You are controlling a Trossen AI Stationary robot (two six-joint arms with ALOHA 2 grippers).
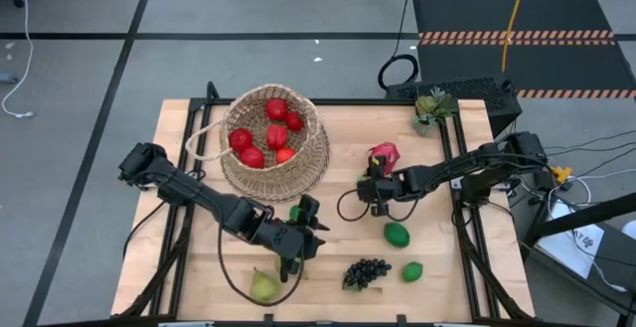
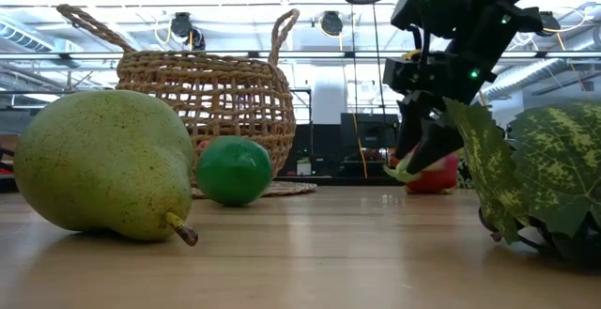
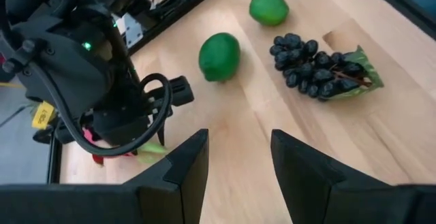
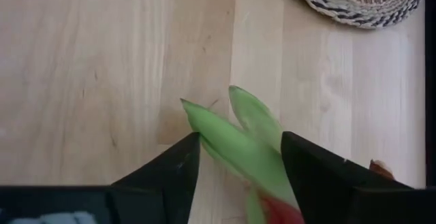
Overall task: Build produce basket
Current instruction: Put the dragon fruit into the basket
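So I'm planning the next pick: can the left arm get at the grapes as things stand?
Probably yes. The grapes lie on open table just past the left gripper, whose fingers hold nothing, and nothing lies between.

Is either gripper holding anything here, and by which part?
The right gripper has the dragon fruit between its fingers at the green leafy tips; a firm hold cannot be told. The left gripper stands open, holding nothing.

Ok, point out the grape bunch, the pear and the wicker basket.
grape bunch (image 3: pixel 310 64): left wrist view, on the dark berries at the cluster's middle.
pear (image 2: pixel 99 163): low view, on its speckled belly.
wicker basket (image 1: pixel 310 150): high view, on its woven side wall.
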